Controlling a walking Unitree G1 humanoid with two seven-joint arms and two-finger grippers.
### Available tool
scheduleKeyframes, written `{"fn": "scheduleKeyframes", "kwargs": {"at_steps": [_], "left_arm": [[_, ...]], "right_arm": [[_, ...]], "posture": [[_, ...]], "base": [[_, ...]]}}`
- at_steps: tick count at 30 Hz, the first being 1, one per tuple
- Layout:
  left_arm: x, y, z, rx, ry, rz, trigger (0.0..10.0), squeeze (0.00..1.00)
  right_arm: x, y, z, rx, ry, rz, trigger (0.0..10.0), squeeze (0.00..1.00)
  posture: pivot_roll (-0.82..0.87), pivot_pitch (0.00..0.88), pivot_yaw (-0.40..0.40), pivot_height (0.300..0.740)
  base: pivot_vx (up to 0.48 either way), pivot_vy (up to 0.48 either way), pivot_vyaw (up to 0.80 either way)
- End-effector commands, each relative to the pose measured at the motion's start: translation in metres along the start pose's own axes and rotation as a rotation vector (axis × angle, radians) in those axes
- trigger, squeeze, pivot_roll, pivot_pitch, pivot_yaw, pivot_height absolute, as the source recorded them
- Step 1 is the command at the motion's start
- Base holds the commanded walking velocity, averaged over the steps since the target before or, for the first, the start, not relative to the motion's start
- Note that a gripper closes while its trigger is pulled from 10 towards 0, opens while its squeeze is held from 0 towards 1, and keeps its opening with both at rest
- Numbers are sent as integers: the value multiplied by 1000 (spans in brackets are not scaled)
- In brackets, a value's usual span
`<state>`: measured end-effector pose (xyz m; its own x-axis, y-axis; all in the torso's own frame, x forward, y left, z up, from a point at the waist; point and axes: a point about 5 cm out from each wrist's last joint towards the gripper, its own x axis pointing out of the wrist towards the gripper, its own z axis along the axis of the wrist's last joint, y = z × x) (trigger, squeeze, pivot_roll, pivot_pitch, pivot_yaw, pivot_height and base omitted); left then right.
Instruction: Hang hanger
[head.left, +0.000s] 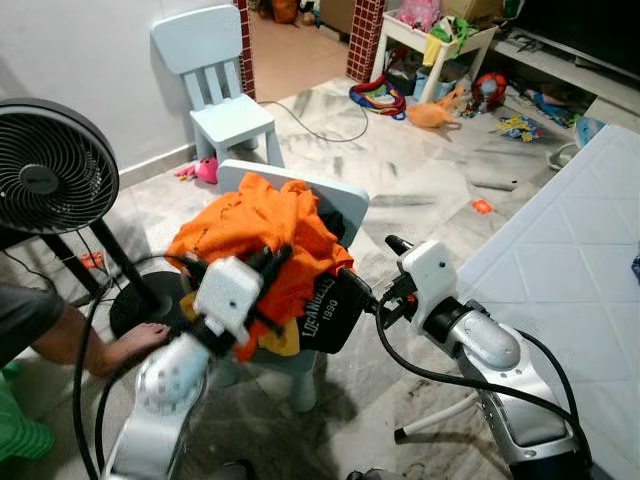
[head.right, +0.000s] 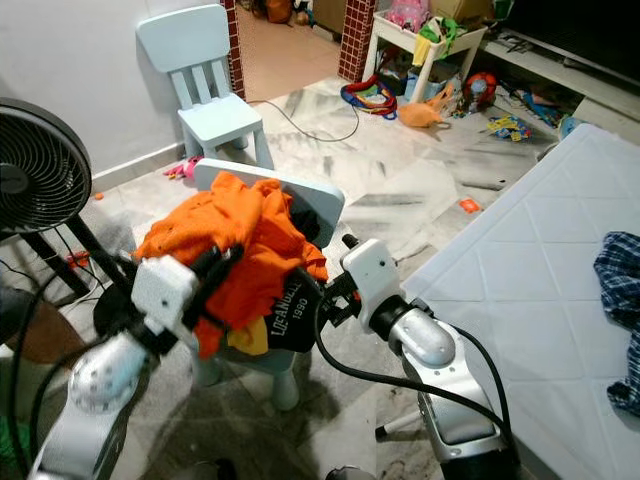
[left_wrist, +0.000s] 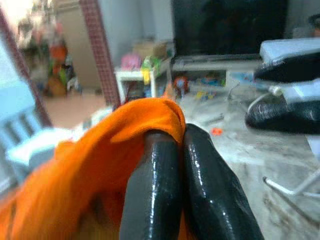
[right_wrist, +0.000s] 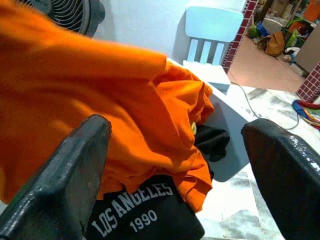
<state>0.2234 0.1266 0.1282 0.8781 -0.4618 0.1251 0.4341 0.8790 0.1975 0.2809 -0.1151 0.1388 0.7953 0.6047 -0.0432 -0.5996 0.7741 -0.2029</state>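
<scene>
An orange garment (head.left: 260, 225) lies heaped over a small light-blue chair (head.left: 345, 205), with a black "Los Angeles 1990" garment (head.left: 330, 310) hanging below it on the chair's right side. My left gripper (head.left: 272, 262) is at the front of the heap, shut on a fold of the orange garment (left_wrist: 150, 112), which drapes over its fingertips (left_wrist: 155, 150). My right gripper (head.left: 372, 262) is just right of the black garment (right_wrist: 145, 215). It stands open, with wide-spread fingers (right_wrist: 65, 170) that hold nothing. I see no hanger.
A black floor fan (head.left: 45, 165) stands at the left, with a person's foot (head.left: 130, 345) by its base. A second light-blue chair (head.left: 225, 95) is behind, by the wall. A white mattress (head.left: 560, 250) lies at the right. Toys (head.left: 430, 110) are scattered at the back.
</scene>
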Motion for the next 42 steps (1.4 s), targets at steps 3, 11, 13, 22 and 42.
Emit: {"fn": "scheduleKeyframes", "kwargs": {"at_steps": [3, 11, 13, 22, 42], "left_arm": [[-34, -2, -9, -12, 130, 130, 0, 0], [-51, 26, -12, 63, 224, 361, 0, 0], [-39, 48, 1, 121, 177, 430, 0, 0], [-12, 145, 58, 388, 3, 709, 0, 0], [42, 50, 16, 463, 137, -293, 0, 0]], "right_arm": [[-2, -5, -3, -11, 10, -11, 10000, 0], [2, 1, -5, -3, 7, 6, 10000, 0], [3, 1, -4, -5, 3, 8, 10000, 0], [0, -5, -6, -12, 6, -23, 10000, 0], [-1, -4, -7, -18, 9, -32, 10000, 0]], "posture": [[-75, 90, -55, 740], [-50, 93, -66, 740], [-53, 88, -66, 740], [-67, 84, -49, 740], [-79, 85, -51, 740]], "base": [[0, 0, 0], [0, 0, 0], [0, 0, 0], [0, 0, 0], [0, 0, 0]]}}
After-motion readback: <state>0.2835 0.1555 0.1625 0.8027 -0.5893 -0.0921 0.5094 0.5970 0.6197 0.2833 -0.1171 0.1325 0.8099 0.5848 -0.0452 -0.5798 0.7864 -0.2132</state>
